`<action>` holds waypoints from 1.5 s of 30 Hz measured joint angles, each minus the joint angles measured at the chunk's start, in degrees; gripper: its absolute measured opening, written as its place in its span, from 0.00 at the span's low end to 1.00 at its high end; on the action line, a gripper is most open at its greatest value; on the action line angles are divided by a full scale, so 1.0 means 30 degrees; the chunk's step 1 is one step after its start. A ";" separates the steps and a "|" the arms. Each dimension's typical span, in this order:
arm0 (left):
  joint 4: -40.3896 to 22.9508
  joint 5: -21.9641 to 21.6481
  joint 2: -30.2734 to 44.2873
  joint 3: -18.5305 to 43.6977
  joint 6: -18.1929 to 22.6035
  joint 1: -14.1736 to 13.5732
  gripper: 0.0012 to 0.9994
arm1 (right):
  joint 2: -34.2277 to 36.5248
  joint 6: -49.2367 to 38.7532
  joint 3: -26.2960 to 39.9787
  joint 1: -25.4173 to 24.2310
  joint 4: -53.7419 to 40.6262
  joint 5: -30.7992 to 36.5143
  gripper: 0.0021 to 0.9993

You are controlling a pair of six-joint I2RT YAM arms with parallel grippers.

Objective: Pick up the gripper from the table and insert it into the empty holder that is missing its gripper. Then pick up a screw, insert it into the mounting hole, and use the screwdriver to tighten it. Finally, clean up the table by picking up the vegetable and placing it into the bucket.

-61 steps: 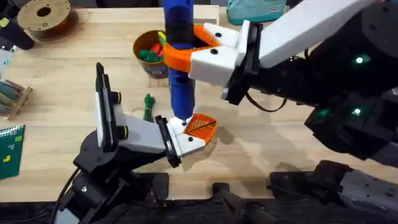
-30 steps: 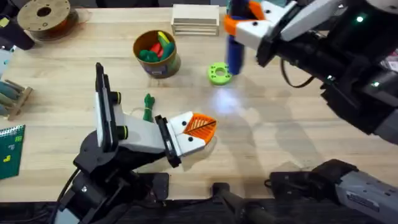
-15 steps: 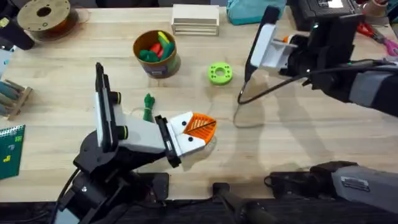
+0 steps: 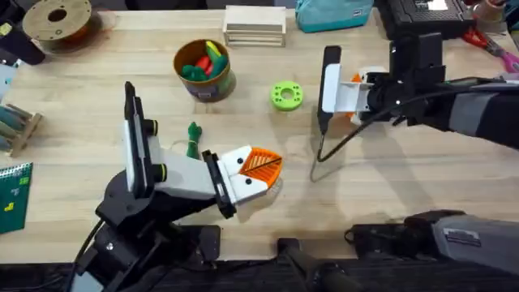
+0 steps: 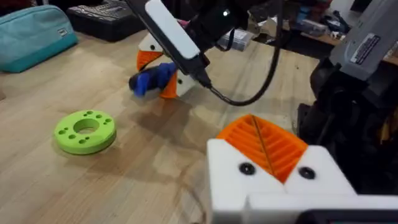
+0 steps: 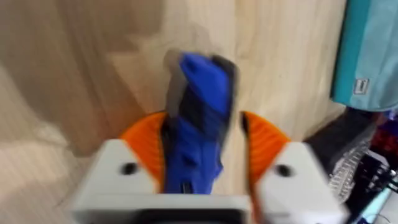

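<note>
My right gripper (image 4: pixel 357 88) is low over the table at the right. It is shut on the blue screwdriver (image 6: pixel 198 124), which lies between its orange pads. The left wrist view shows the screwdriver (image 5: pixel 149 79) nearly level, just above the wood. My left gripper (image 4: pixel 255 172) rests near the table's middle front, its white fingers and orange pads together with nothing in them. The dark-green vegetable (image 4: pixel 193 138) lies on the table beside the left arm. The yellow-tan bucket (image 4: pixel 204 71) stands behind it, holding red, yellow and green toy vegetables.
A bright green ring with holes (image 4: pixel 285 96) lies between the bucket and the right gripper. A black cable (image 4: pixel 323 148) loops down from the right wrist. Wooden blocks (image 4: pixel 255 24), a teal pouch (image 4: pixel 332 12) and a spool (image 4: pixel 57 20) line the back edge.
The right arm carried the screwdriver away from the left gripper, swung to the right and lowered it towards the table. The left arm and the vegetable have stayed put.
</note>
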 joint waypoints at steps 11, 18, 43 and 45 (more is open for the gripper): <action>0.0011 -0.0003 0.0000 0.0000 0.0117 0.0000 0.13 | -0.0971 0.4291 0.0233 0.2100 -0.1587 0.0330 0.98; 0.0007 -0.0001 0.0000 0.0000 0.0085 0.0000 0.98 | -0.3620 1.3080 0.0526 0.2758 -0.3321 0.0383 0.98; -1.9595 -1.1194 1.7138 2.0178 -0.2331 0.0000 0.99 | -0.6965 2.4963 0.6062 0.2787 -1.5385 -0.2254 0.98; -2.0577 -1.1260 1.8480 2.0863 -0.2525 0.0175 0.99 | -0.6965 2.5011 0.6069 0.2787 -1.5430 -0.2435 0.98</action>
